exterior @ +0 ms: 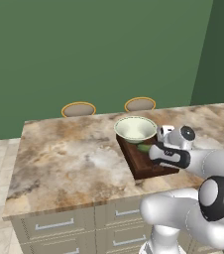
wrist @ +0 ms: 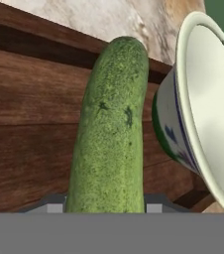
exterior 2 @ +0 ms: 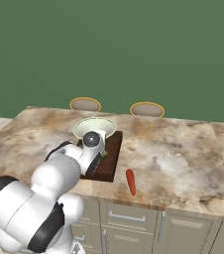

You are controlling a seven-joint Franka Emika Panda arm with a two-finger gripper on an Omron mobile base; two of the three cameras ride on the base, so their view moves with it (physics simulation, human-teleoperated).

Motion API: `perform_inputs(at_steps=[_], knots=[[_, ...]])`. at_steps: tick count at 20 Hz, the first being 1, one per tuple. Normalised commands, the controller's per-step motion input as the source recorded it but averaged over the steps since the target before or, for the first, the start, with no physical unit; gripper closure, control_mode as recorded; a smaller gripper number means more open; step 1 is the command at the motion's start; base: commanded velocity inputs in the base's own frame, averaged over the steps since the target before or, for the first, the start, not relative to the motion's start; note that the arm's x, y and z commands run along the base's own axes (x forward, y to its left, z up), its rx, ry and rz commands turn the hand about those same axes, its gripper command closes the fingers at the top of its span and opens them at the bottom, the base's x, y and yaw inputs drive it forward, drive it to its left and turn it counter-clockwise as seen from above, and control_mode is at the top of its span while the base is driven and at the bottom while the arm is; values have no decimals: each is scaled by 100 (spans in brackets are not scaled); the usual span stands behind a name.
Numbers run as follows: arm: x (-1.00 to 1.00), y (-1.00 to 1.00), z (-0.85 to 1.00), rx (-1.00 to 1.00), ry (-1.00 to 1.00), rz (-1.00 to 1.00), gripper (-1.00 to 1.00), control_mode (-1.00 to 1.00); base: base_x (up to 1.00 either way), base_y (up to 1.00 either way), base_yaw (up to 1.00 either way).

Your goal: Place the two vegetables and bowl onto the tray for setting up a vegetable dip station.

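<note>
Gripper [exterior: 152, 150] over the tray with the cucumber [wrist: 111, 134] between its jaws.

The jaws stand on either side of the cucumber's near end, partly closed about its width; whether they are gripping it or have just let go cannot be told. The cucumber lies low over the wooden tray [wrist: 29, 99], just beside the bowl [wrist: 210, 104], which sits at the tray's far end. It looks stiff, light and slightly pebbled, so a hold across the middle should keep it level. The carrot [exterior 2: 130, 182] lies on the counter [exterior 2: 183, 154], near the tray's right edge, slim and best pinched mid-length.
</note>
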Motion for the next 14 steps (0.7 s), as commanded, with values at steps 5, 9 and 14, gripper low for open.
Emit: perform_inputs(at_steps=[5, 9, 14], knots=[[6, 0, 0, 0, -2, 0, 100, -100, 0, 0, 0], [8, 0, 0, 0, 0, 0, 100, -100, 0, 0, 0], [3, 0, 0, 0, 0, 0, 100, -100, 0, 0, 0]])
